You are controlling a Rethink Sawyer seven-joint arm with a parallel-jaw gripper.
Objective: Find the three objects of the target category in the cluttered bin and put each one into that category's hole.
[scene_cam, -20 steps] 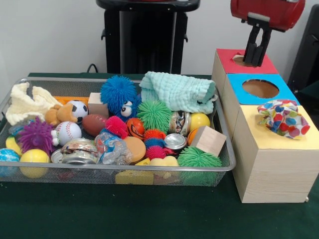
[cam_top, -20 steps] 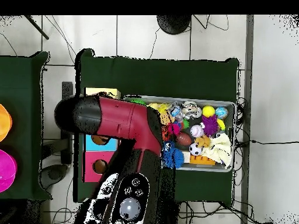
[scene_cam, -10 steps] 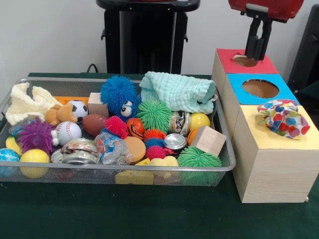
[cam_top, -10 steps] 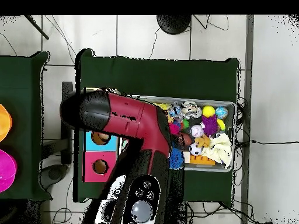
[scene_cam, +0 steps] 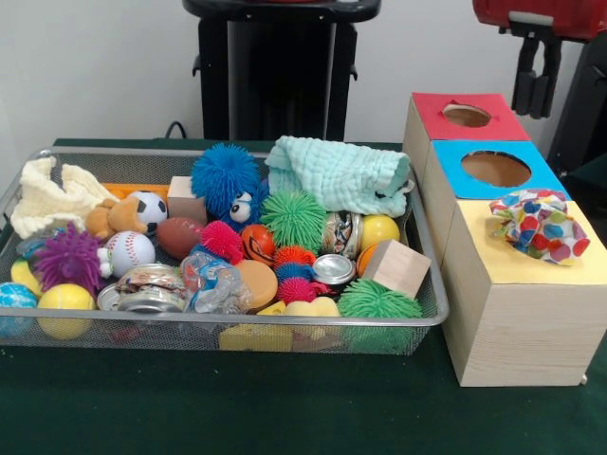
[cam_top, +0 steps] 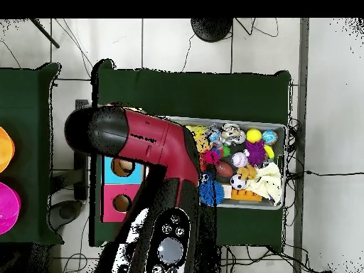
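Observation:
A wire mesh bin (scene_cam: 285, 324) is packed with spiky balls, such as a blue one (scene_cam: 225, 175) and a green one (scene_cam: 294, 218). It also holds a baseball (scene_cam: 128, 251), a soccer ball (scene_cam: 149, 209), a can (scene_cam: 334, 268), a wooden block (scene_cam: 396, 267) and a mint cloth (scene_cam: 337, 175). To the right stands a wooden box with a red-topped hole (scene_cam: 467, 115) and a blue-topped hole (scene_cam: 495, 169). A colourful dotted cloth (scene_cam: 538, 225) lies on its yellow top. My gripper (scene_cam: 533, 106) hangs high, to the right of the red hole, closed and holding nothing.
In the overhead view the red arm (cam_top: 142, 142) covers part of the box and the bin's (cam_top: 279, 128) left end. A black stand (scene_cam: 280, 66) rises behind the bin. Green cloth (scene_cam: 285, 408) covers the table in front.
The gripper has risen from just above the red hole and moved right, away from the box. Nothing in the bin has shifted.

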